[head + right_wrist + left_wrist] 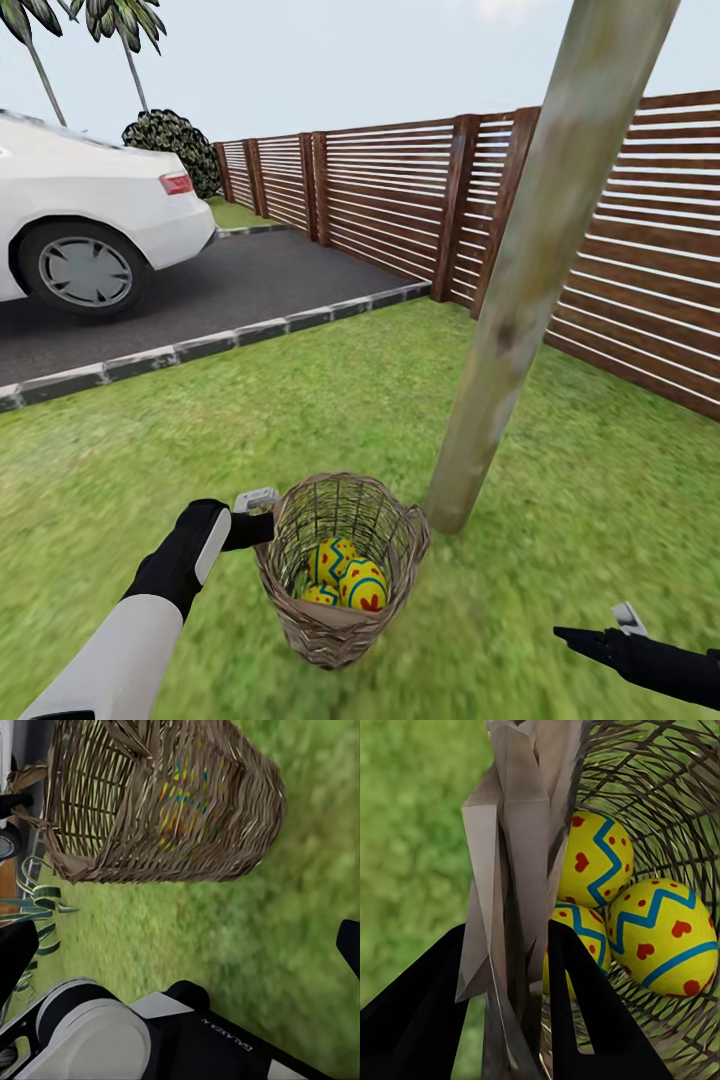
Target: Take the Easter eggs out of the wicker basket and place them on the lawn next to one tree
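The wicker basket [340, 628] hangs from my left gripper above the lawn [180, 440] just left of the foot of the tree [520, 280]. Three Easter eggs, yellow with blue zigzags and red hearts, lie inside it [331, 558] [366, 587] [318, 597]. My left gripper [262, 505] is shut on the basket's rim at its left side. The left wrist view has the woven rim [514, 832] pinched between the black fingers [585, 1012], with the eggs [596, 859] [664, 937] just behind. My right gripper [600, 625] hovers open, low over the grass to the right of the basket [165, 802].
A dark driveway [230, 290] edged with grey kerb stones [200, 345] runs behind the lawn, with a white car [80, 220] parked on it. A brown slatted fence [400, 190] closes the back and right. Open grass lies around the tree.
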Available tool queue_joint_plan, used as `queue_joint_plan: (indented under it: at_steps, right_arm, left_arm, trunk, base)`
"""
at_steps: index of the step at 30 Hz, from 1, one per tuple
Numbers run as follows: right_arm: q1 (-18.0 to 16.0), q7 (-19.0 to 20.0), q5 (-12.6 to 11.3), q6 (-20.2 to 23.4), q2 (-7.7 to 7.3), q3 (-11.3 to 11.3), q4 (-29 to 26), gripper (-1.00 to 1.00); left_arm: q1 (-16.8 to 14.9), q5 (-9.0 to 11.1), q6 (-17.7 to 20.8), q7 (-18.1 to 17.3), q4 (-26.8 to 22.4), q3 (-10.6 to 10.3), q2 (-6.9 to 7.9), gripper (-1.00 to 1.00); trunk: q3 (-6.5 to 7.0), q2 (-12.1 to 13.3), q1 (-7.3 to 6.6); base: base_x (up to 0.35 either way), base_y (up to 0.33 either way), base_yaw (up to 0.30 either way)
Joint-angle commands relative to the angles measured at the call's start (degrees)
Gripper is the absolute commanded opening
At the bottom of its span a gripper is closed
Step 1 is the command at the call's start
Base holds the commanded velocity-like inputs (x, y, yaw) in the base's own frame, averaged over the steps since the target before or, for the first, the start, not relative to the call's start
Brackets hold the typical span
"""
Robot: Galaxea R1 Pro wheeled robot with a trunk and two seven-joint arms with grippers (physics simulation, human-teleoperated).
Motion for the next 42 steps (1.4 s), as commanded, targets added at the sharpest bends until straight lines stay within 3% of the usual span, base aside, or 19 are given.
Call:
queue_joint_plan:
  at_steps: [1,42]
  right_arm:
    - [-0.1,0.4,0.6,0.6,0.06,-0.4,0.0,1.0]
    - [-0.1,0.4,0.7,0.6,-0.03,-0.4,-0.2,1.0]
  left_arm:
    - [0.0,0.7,0.3,-0.1,-0.1,0.3,-0.07,-1.0]
    - [0.0,0.6,0.2,-0.1,0.0,0.3,0.2,-1.0]
  trunk:
    - [-0.23,-0.4,0.22]
    - [-7.59,-16.9,9.22]
  base:
    - [0.0,0.0,0.0]
    - [0.0,0.0,0.0]
